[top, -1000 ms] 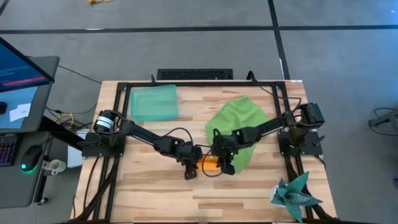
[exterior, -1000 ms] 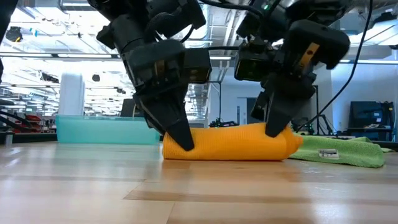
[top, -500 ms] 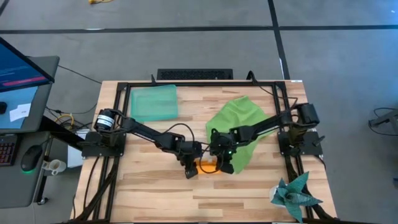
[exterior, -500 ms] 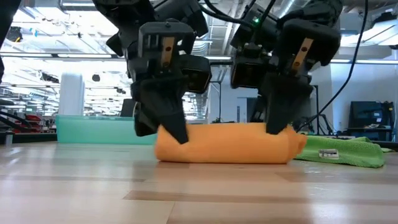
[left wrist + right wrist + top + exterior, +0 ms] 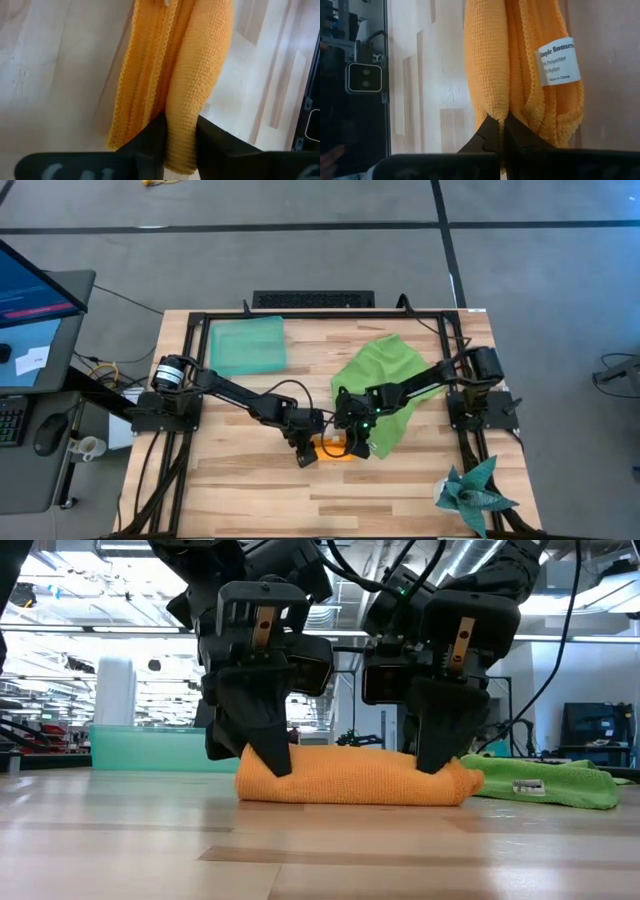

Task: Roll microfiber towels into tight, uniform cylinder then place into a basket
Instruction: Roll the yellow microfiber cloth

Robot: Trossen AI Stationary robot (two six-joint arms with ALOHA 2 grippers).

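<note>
Low view: orange towel (image 5: 350, 778) on wooden table (image 5: 320, 850), industrial hall behind.

The rolled towel (image 5: 334, 448) lies mid-table between both tools, the spread towel (image 5: 385, 376) behind it, the basket (image 5: 246, 345) far-left.

The white tag (image 5: 559, 61) on the orange towel (image 5: 487, 65) reads "Polyester", "Nylon" and "Made in China".

Dark jointed arms; black cables; wedge-shaped black pincer fingers (image 5: 268, 740)
</note>
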